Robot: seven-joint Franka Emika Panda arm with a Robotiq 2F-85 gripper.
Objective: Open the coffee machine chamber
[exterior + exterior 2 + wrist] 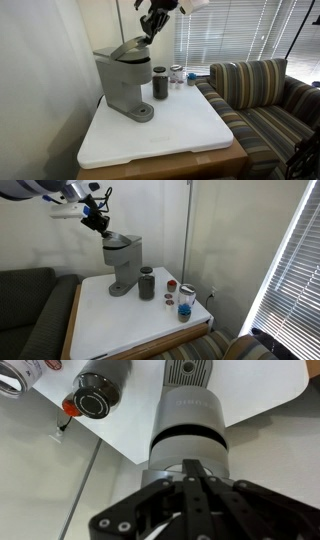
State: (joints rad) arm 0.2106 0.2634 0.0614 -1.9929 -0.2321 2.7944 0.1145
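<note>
One pincer (148, 33), narrowed to a pinch on the raised edge of the chamber (128, 47), hangs at 12 o'clock over one coffee machine (122, 80) on the white counter (180, 135). One dark jar (160, 82) stands at the machine's 3 o'clock, with at least two small jars (177, 74) beyond. The machine's faint lettering is unreadable.

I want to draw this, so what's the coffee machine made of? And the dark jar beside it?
The coffee machine looks like matte grey plastic: dull, even surface, rounded moulded edges. The dark jar may be glass: its top shows a shiny ring in the wrist view, but that's uncertain.
</note>
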